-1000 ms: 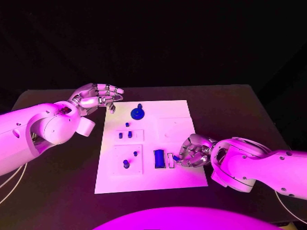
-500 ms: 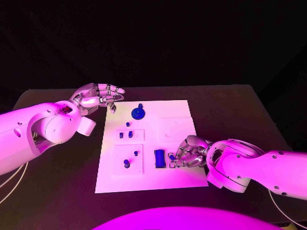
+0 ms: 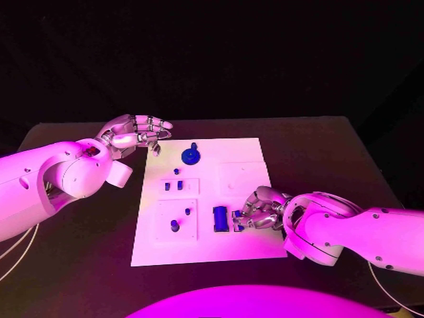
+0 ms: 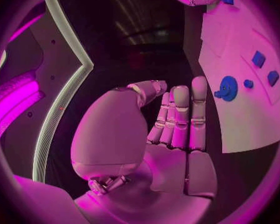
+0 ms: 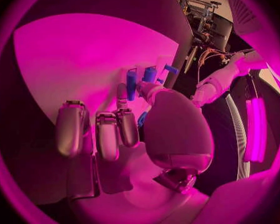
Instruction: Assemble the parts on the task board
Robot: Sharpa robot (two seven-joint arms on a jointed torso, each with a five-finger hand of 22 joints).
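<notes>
The right hand [image 3: 258, 213] pinches a small blue part [image 3: 239, 218] near the task board [image 3: 250, 248]'s right edge, beside the blue block [image 3: 220, 219]; the left hand [image 3: 136, 136] hovers empty, fingers loosely curled, off the far left corner; a tilted part could jam

Task board [image 3: 240, 248] — smooth matt plate, plastic-looking. Parts [image 3: 220, 219] glossy plastic. Hands [image 3: 258, 211] — shiny metal, arms [image 3: 365, 232] glossy smooth shell. Bench [image 3: 78, 265] dull matt.
</notes>
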